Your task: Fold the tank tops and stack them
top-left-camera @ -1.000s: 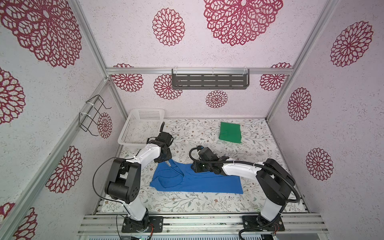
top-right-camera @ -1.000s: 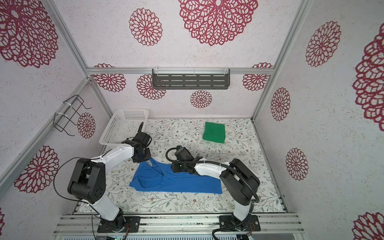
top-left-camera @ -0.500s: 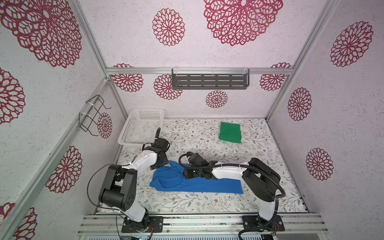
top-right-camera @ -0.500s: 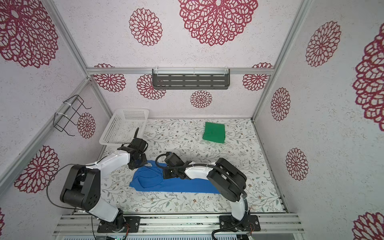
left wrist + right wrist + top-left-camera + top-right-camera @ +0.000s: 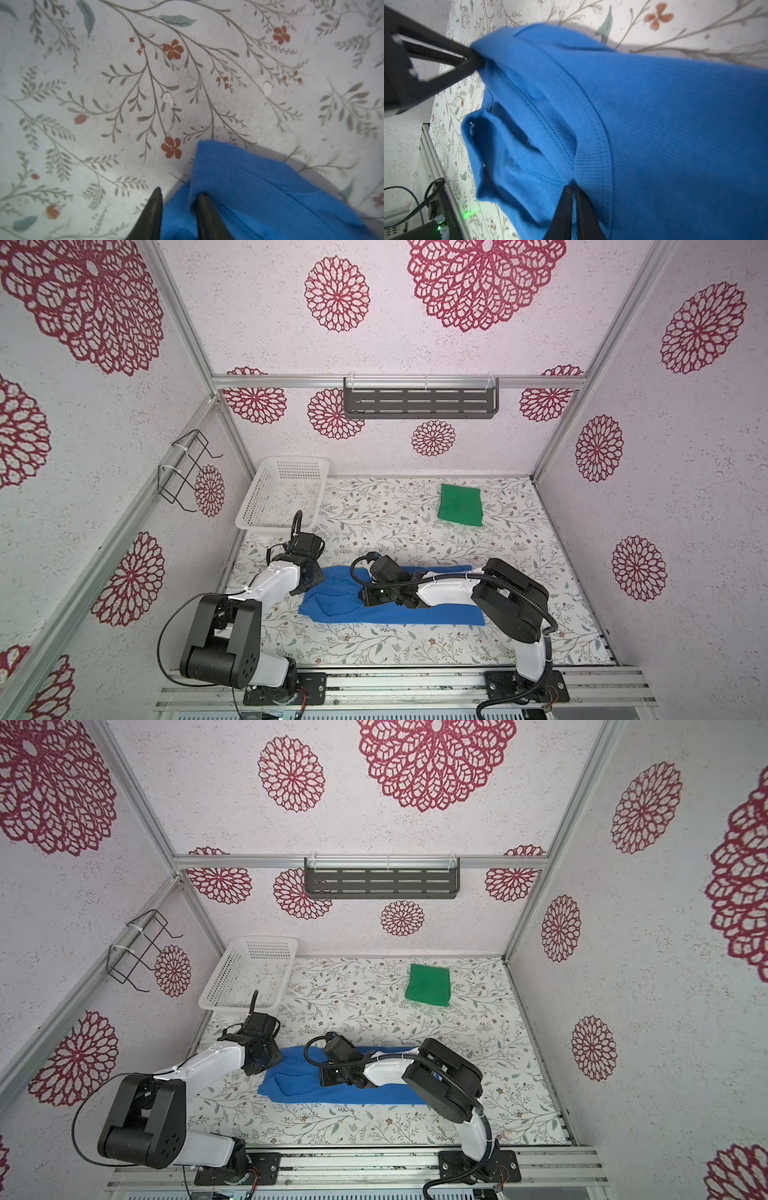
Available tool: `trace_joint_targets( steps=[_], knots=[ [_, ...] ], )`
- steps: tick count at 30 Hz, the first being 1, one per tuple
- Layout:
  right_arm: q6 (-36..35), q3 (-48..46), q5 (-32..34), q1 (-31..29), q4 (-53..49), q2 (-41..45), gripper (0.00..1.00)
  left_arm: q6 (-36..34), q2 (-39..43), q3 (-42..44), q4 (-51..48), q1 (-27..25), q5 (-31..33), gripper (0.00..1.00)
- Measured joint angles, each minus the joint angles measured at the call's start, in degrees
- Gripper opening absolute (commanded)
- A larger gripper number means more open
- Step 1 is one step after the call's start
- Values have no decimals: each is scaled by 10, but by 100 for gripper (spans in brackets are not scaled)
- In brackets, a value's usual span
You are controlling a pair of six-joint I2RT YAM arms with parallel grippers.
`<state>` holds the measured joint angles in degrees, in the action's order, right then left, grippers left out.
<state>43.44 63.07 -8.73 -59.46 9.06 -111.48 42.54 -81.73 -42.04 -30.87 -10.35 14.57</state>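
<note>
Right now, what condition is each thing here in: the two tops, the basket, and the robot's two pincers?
Blue tank top: laid out long on the table, rumpled at the strap end.
Green tank top: folded into a neat rectangle, lying apart at the back.
White basket: upright, empty.
Left pincer: open, blue cloth between its fingers.
Right pincer: shut on the blue tank top's ribbed edge.

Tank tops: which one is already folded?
The green tank top, a compact folded square farther back; the blue tank top lies long and rumpled near the front.
</note>
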Motion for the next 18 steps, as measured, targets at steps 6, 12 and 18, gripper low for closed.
trace_joint_targets(
  steps=[6,12,18],
  knots=[
    [-24,-2,37,4,-58,96,19,2,92,-5,-13,0,-2,60],
    [-54,-50,89,53,-118,221,14,1,145,-41,-61,0,7,58],
    [-63,-179,165,173,-233,342,5,14,143,-65,-83,-33,-18,56]
  ],
)
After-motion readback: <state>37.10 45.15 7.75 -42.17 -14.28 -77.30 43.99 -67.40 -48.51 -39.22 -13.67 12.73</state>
